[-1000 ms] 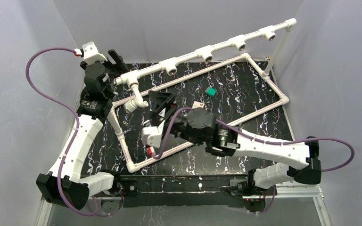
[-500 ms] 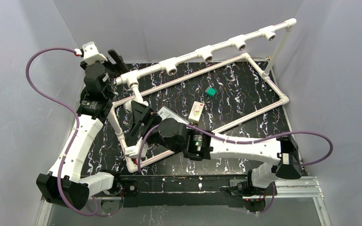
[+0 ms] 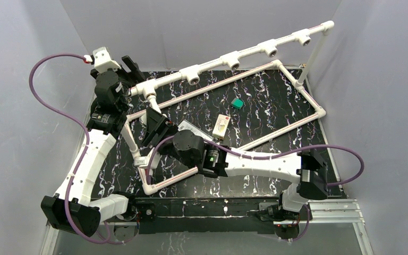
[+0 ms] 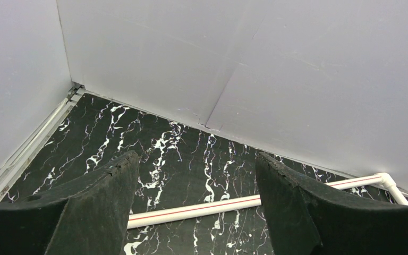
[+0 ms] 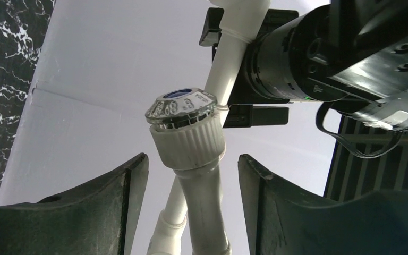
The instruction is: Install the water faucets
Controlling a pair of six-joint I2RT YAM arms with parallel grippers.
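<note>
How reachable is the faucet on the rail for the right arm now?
Likely yes: the right gripper is open and straddles the faucet at its knob, with nothing else in the way.

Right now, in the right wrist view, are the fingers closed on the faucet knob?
No; the right fingers stand open, with a visible gap on each side of the faucet.

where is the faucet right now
In the right wrist view the faucet sits between the open fingers of the right gripper; from above that is below the left end of the raised pipe rail.
</note>
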